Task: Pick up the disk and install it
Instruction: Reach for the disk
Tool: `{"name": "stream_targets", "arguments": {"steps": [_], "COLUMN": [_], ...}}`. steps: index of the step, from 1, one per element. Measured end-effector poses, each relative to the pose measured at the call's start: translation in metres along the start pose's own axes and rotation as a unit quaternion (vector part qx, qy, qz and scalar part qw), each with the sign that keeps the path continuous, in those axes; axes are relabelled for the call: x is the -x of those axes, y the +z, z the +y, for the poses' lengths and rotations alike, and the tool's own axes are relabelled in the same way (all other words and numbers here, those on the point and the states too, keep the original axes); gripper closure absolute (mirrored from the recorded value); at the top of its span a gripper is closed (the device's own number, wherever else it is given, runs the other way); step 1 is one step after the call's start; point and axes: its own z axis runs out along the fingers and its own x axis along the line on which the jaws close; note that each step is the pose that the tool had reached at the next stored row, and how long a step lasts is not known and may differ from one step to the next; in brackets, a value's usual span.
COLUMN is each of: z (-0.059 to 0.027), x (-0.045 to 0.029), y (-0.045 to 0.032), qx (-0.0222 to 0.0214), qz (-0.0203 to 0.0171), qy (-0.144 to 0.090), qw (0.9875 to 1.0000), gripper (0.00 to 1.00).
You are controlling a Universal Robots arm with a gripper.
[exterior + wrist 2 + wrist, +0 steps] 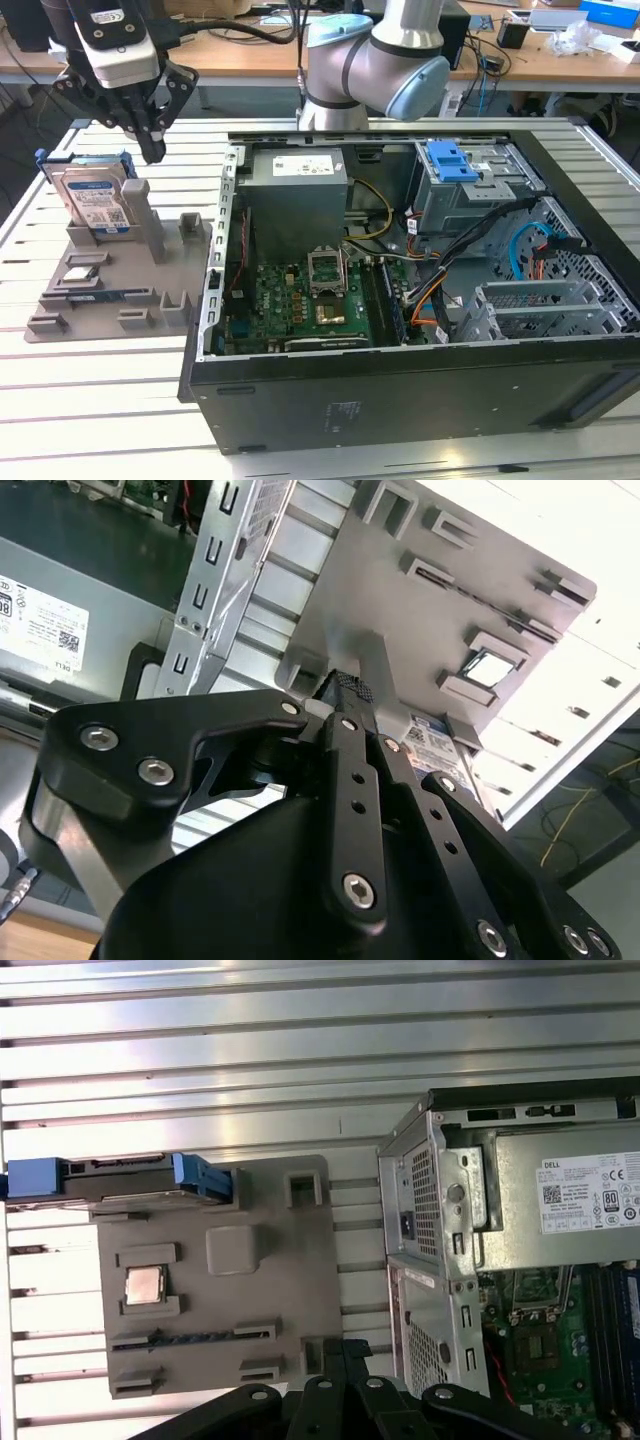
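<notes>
Nearest the lens, the black side wall of the open computer case (400,400) is running across the foreground. From the exterior view's left, the grey fixture tray (50,325) is lying on the slatted table (100,420). The disk (95,195) is standing on edge at the tray's far end, label facing the camera, with its upper edge running across the view. The gripper (153,148) is hanging just above the disk and toward the exterior view's right of it, over a grey upright post (148,215) and apparently clear of both. Its fingers are pressing together on nothing. In the first wrist view the disk (120,1178) is showing edge-on as a thin strip. Further right, inside the case, the power supply (295,190), the motherboard (300,300) and the blue-handled drive cage (470,185) are lying exposed.
</notes>
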Motion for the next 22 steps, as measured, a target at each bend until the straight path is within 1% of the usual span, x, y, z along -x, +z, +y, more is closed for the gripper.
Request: {"name": "stream_targets", "arguments": {"steps": [4,6,8,11,14,21,22], "z": [-0.0003,-0.0006,-0.0008,-0.0015,-0.0018,-0.0023,-0.0025], "x": [-0.0045,-0.0087,-0.0115,-0.0198,-0.0245,-0.0317,-0.034], "y": [-0.0001,-0.0002,-0.0003,-0.0005,-0.0006,-0.0008,-0.0009], "qx": [0.0,0.0,0.0,0.0,0.0,0.0,0.0], "qz": [0.0,0.0,0.0,0.0,0.0,0.0,0.0], "qy": [0.0,0.0,0.0,0.0,0.0,0.0,0.0], "qw": [1.0,1.0,1.0,1.0,1.0,1.0,1.0], "gripper": [0.9,0.9,0.9,0.9,0.9,0.9,0.9]}}
